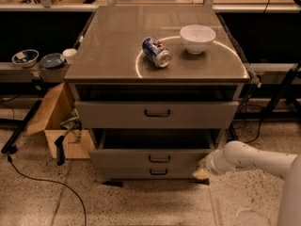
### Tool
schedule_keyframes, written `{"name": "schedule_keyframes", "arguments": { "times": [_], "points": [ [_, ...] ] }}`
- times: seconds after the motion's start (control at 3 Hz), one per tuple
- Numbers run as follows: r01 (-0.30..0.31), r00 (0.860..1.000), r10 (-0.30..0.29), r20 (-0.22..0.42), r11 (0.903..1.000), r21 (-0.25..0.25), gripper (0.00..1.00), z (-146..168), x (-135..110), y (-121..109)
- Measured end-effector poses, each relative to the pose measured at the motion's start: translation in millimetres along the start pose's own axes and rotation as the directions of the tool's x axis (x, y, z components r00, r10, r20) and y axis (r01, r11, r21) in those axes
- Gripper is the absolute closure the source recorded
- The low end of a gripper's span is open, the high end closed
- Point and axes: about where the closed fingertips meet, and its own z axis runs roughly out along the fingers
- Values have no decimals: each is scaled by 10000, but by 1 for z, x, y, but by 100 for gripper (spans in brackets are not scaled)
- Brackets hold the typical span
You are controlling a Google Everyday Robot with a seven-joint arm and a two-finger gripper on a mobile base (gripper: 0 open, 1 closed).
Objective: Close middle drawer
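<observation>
The middle drawer [122,157] is sitting pulled out of the cabinet [108,46], second of the three. Its low grey front is standing forward, and a dark strip of its tray is lying exposed between that front and the top drawer [108,114] above. So the closing is not yet done, by my reading, and most of the travel is waiting to be covered. The gripper [202,168] is resting low at the right end of the cabinet's front, at the right edge of the middle drawer's panel and about level with the seam over the lowest drawer [122,172]. It is looking to be in touch with the panel's corner, though I cannot tell for certain, and whether its grip is spread or closed I cannot tell either. The white arm [254,157] is reaching in from the right, low over the floor. The small black handle [160,158] at the middle of the panel is going unused, well apart from the gripper, which is suggesting a push on the front rather than a hold on the bar. What is remaining, as I judge it, is a steady shove straight back until the dark strip is closing up. Pushing at one end is risking a skewed, binding tray. The top drawer is also sitting slightly out, but it is no part of this job. On the cabinet's top a can [156,52] is lying on its side near a white bowl [197,37], both well apart from the work.
</observation>
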Motion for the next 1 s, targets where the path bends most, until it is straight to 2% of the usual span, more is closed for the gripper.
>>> {"name": "schedule_keyframes", "arguments": {
  "times": [0.33,0.67,1.0],
  "points": [
    [0,10000,0,0,10000,0,0,0,0,0],
    [0,10000,0,0,10000,-1,0,0,0,0],
    [0,10000,0,0,10000,-2,11,0,0,0]
  ]
}}
